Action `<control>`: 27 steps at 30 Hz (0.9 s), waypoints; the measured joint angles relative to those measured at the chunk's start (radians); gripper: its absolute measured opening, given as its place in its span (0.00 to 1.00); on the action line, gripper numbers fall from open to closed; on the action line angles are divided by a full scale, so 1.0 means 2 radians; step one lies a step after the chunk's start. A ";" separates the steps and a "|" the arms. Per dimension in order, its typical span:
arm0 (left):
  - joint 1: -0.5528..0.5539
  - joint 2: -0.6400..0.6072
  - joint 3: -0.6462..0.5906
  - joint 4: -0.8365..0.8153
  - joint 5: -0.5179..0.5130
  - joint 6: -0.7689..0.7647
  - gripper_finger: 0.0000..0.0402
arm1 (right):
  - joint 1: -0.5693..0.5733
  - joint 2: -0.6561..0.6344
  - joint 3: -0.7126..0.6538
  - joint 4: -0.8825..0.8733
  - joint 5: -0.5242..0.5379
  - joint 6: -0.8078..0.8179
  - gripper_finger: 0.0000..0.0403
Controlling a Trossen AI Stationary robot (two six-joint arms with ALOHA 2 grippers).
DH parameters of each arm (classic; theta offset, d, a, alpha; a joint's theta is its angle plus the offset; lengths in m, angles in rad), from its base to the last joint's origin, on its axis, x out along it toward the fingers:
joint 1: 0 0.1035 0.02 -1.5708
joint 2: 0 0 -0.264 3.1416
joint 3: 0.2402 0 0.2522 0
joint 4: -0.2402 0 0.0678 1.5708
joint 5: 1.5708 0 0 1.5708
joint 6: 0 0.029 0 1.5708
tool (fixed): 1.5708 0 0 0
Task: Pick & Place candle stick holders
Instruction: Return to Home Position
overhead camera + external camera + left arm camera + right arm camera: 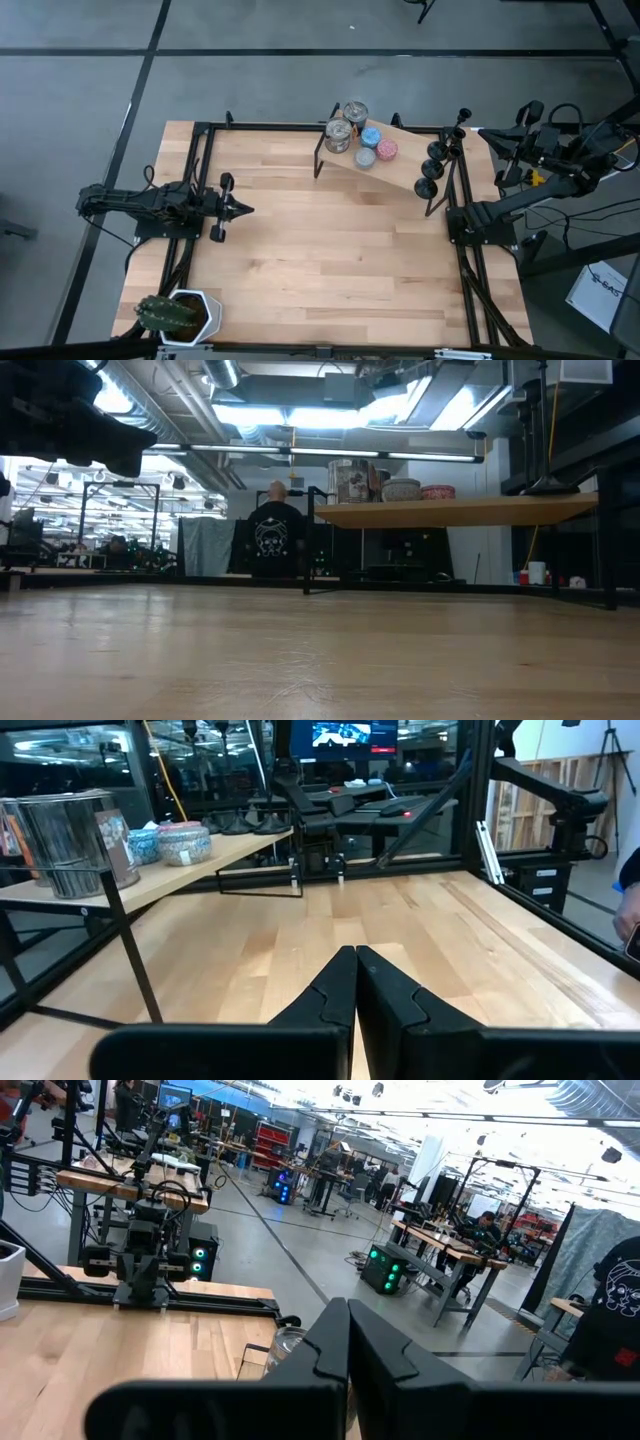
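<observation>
- One wooden worktop fills the middle of the high view.
- One shelf slants from upper centre toward the upper right and carries all the small things.
- Two hands, both mine, are clenched on nothing. My left hand hangs at centre left of the high view, fingers pressed together and aimed across the worktop at the shelf. My right hand sits at the upper right, just beyond the shelf's end, fingers likewise pressed together and touching nothing.
- Three candle stick holders stand upright in a row along the shelf's right end, near my right arm and well apart from my left hand. I judge them light, rigid and easily toppled, with hard, smooth black surfaces. I would open only slightly and pinch the thin stem low, just above the round base.
- Two shiny cans stand at the shelf's upper-centre end.
- Several round discs lie just beside them.
</observation>
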 joint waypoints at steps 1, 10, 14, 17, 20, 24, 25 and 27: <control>0.000 0.000 0.000 0.000 0.000 0.000 0.01 | 0.000 0.000 0.000 0.000 0.000 0.000 0.01; 0.000 0.000 0.000 0.000 -0.003 0.060 0.01 | 0.000 0.000 0.000 0.000 0.000 0.000 0.01; 0.000 0.000 0.000 0.000 -0.003 0.057 0.01 | 0.000 0.000 0.000 0.000 0.000 0.000 0.01; 0.000 0.000 0.000 0.000 -0.003 0.057 0.01 | 0.000 0.000 0.000 0.000 0.000 0.000 0.01; 0.000 0.000 0.000 0.000 -0.004 0.057 0.01 | 0.000 0.000 0.000 0.000 0.000 0.000 0.01; 0.000 0.000 0.000 0.000 -0.004 0.057 0.03 | 0.000 0.000 0.000 0.000 0.000 0.000 0.01; 0.000 0.000 0.000 0.000 -0.004 0.057 0.03 | 0.000 0.000 0.000 0.000 0.000 0.000 0.01; 0.000 0.000 0.000 0.000 -0.004 0.057 0.03 | 0.000 0.000 0.000 0.000 0.000 0.000 0.01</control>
